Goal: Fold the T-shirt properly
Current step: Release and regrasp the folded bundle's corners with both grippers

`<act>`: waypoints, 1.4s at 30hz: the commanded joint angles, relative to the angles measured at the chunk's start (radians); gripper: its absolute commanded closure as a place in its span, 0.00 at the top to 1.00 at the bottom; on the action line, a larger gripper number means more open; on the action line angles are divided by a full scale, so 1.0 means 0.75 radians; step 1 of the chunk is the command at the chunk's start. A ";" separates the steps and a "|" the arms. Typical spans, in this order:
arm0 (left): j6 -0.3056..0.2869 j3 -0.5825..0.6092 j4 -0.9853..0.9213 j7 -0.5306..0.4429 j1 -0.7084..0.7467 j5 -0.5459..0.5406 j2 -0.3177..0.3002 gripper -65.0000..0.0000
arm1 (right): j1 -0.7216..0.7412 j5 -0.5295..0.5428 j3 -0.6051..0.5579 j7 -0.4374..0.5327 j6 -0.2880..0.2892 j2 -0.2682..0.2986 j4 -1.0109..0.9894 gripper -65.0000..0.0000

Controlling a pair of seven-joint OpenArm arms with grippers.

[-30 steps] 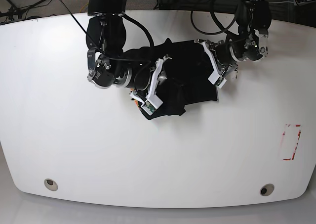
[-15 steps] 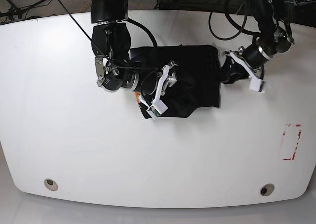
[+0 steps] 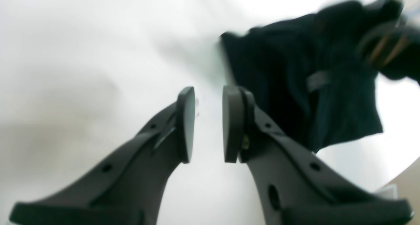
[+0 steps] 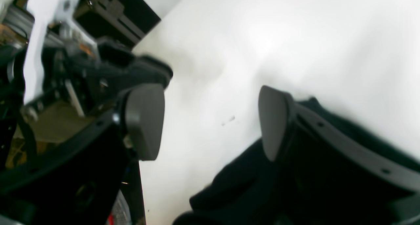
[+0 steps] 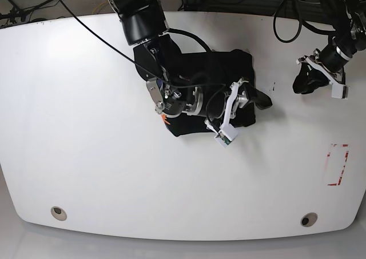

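With the T-shirt [image 5: 209,90] bunched mid-table [image 5: 86,156], my right gripper [image 4: 210,123] spread empty at its edge and my left gripper [image 3: 208,120] slightly parted, off to the side, I fear dragging the fold loose.

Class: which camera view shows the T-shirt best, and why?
The base view: the T-shirt lies bunched on the table, partly under the right arm. The left wrist view shows one blurred part of it; the right wrist view only a dark edge.
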 commanded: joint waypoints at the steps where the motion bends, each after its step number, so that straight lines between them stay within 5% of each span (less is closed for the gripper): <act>1: -0.010 0.004 0.025 -0.028 0.011 -0.033 -0.046 0.19 | 0.033 0.027 0.001 0.031 0.013 -0.017 0.025 0.66; 5: -0.010 0.092 0.025 -0.028 0.015 -0.033 -0.105 0.19 | 0.031 0.027 0.007 0.029 0.013 0.011 0.109 0.66; 17: -0.008 0.495 0.273 -0.030 -0.032 0.076 -0.117 0.19 | -0.066 0.227 0.236 0.000 0.021 0.345 0.264 0.65; 21: -0.008 0.597 0.277 -0.032 -0.049 0.119 -0.072 0.19 | -0.076 0.237 0.257 0.002 0.021 0.429 0.244 0.51; 27: -0.008 0.754 0.260 -0.032 -0.075 0.301 -0.007 0.19 | -0.023 0.235 0.257 0.027 0.021 0.449 0.064 0.26; 34: -0.008 0.795 0.099 -0.034 -0.096 0.550 0.114 0.19 | 0.053 0.137 0.252 0.125 0.025 0.453 -0.198 0.26; 42: -0.010 0.797 -0.223 -0.153 -0.184 0.630 0.067 0.19 | 0.131 0.020 0.255 0.162 0.139 0.455 -0.388 0.26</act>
